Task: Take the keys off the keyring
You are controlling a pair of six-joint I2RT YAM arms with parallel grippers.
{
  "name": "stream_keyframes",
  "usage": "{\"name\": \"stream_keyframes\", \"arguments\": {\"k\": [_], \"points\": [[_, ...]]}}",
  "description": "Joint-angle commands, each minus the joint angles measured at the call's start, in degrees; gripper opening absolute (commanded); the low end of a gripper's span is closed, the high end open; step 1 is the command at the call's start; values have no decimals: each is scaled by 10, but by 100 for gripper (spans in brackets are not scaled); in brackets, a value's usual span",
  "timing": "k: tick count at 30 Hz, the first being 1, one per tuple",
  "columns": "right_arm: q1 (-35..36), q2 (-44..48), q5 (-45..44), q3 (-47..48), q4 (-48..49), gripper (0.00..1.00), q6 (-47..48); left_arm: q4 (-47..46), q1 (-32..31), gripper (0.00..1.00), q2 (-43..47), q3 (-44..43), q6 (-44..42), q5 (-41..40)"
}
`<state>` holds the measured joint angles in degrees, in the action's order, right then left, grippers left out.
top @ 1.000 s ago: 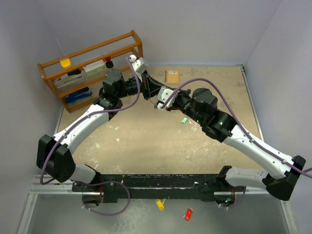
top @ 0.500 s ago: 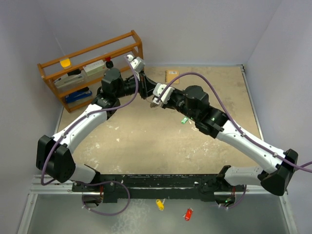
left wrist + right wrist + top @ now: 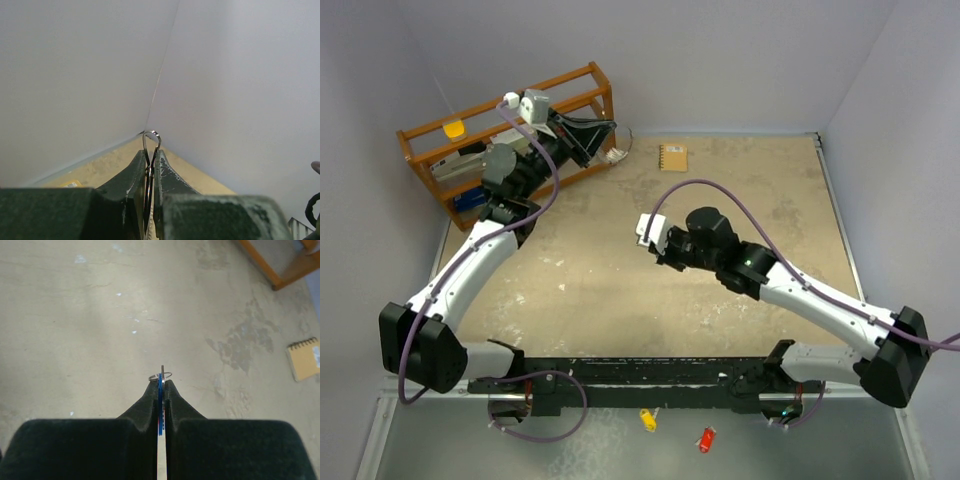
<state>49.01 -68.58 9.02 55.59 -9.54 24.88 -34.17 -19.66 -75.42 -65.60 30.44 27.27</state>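
My left gripper [image 3: 606, 140] is raised at the back left beside the wooden rack. It is shut on the keyring [image 3: 621, 150], a thin silver wire. In the left wrist view the wire loop [image 3: 151, 136] sticks out past the shut fingertips of the gripper [image 3: 150, 153]. My right gripper [image 3: 657, 249] is over the middle of the table. In the right wrist view this gripper [image 3: 161, 383] is shut on the blue-tagged key [image 3: 160, 405], which has a small metal ring [image 3: 160, 375] at its tip. The green-tagged key is hidden.
A wooden rack [image 3: 582, 75] with stationery stands at the back left. A small tan notebook [image 3: 672, 157] lies at the back and also shows in the right wrist view [image 3: 304, 359]. A yellow tag [image 3: 646, 418] and a red tag [image 3: 705, 438] lie below the arm bases.
The grippers were together at the back centre and have pulled apart. The left swung back-left to the rack with the keyring. The right drew toward the table's middle with the blue key, covering the green tag.
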Motion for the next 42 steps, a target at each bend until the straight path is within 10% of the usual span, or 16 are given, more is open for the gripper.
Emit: {"name": "stream_keyframes", "arguments": {"k": [1,11,27,42], "points": [[-2,76,-121,-40,126,0,-30,4,-3,0,21,25,-18,-29],[-72,56,-309,-46,161,0,-148,108,-19,0,47,159,-70,-87],[-207,-117,-180,-54,216,0,-254,-25,-72,0,-106,255,-28,-86],[-233,-322,-108,81,269,0,-254,-98,-71,0,-292,175,-82,-115]]}}
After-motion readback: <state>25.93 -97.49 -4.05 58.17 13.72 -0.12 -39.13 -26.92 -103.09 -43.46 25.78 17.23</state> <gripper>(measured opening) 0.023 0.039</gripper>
